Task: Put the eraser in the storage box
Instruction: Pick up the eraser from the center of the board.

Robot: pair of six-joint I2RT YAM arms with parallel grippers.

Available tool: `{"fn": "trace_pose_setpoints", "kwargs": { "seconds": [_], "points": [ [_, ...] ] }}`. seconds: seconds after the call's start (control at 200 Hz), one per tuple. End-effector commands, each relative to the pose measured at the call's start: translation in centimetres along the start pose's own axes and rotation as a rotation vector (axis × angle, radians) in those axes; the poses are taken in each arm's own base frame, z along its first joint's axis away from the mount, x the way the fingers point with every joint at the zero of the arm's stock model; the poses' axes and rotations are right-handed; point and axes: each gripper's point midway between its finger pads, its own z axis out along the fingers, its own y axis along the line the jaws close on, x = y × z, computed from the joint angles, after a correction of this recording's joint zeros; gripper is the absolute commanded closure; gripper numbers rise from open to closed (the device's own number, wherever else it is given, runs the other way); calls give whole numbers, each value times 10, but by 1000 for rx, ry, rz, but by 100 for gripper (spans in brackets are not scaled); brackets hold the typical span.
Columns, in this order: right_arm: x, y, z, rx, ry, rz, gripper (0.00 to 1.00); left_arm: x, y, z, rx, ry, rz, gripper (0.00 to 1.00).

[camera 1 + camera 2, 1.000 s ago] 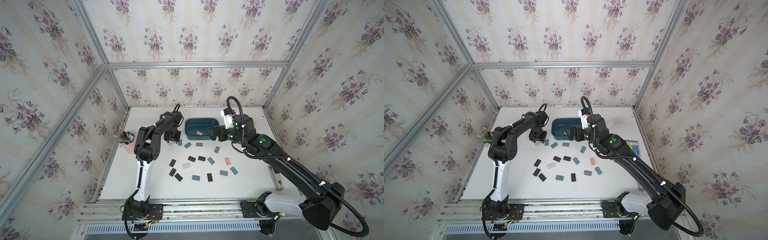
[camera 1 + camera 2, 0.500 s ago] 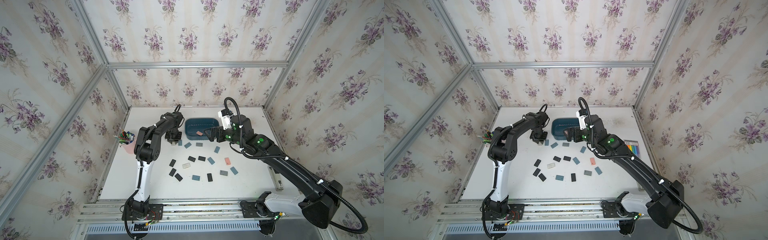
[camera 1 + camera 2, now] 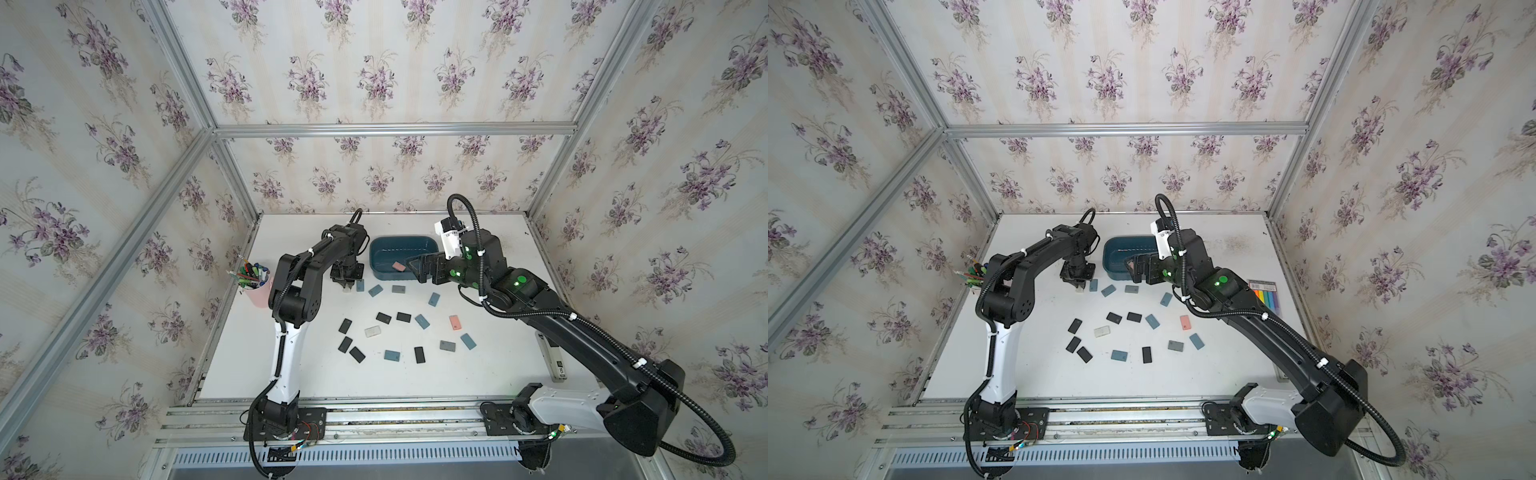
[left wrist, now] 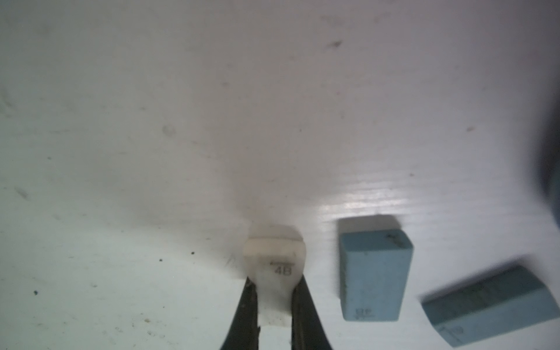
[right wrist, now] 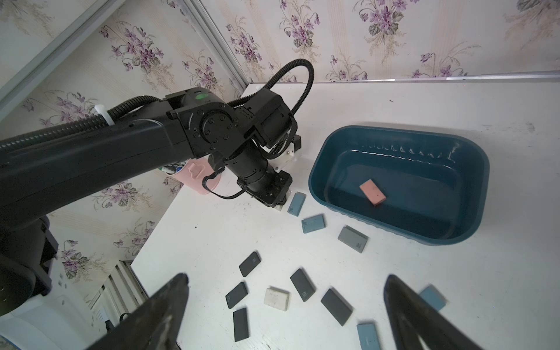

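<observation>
closing over the last second, the left gripper (image 4: 274, 291) now pinches a white eraser (image 4: 272, 257) between its fingers (image 4: 247, 306); the right arm has drifted slightly left. small, cream and stamped "4b", the eraser sits down at the table (image 4: 151, 121), just left of the teal storage box (image 3: 399, 245), beside a blue eraser (image 4: 374, 272). only the left wrist view shows the grip. right gripper (image 5: 286, 277) gapes wide; a pink eraser (image 5: 372, 192) lies in the box.
</observation>
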Motion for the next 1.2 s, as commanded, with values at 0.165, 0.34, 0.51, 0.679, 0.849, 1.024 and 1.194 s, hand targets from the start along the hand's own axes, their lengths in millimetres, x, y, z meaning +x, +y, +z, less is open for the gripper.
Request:
{"fn": "trace_pose_setpoints", "kwargs": {
  "seconds": [0.165, 0.34, 0.51, 0.679, 0.849, 1.024, 1.194],
  "points": [
    [-6, 1, -1, 3, -25, -5, 0, 22, 12, 0, -50, 78, -10, 94],
    [-6, 0, -4, 8, -29, -6, 0, 20, 14, -7, -62, 63, -12, 97],
    [-6, -1, -4, 11, -30, -7, 0, 17, 15, -18, -57, 30, -21, 100],
    [-5, 0, -3, 8, -29, -4, 0, 16, 17, -24, -59, 7, -30, 100],
    [-6, -2, -5, 18, -34, -7, 0, 9, 7, -53, -11, -68, -38, 100],
    [-9, -4, -11, 36, -47, -13, 0, -1, -6, -100, 36, -175, -30, 100],
    [-12, -5, -23, 49, -71, -16, 0, -17, -42, -145, 109, -302, 1, 100]
  ]
}}
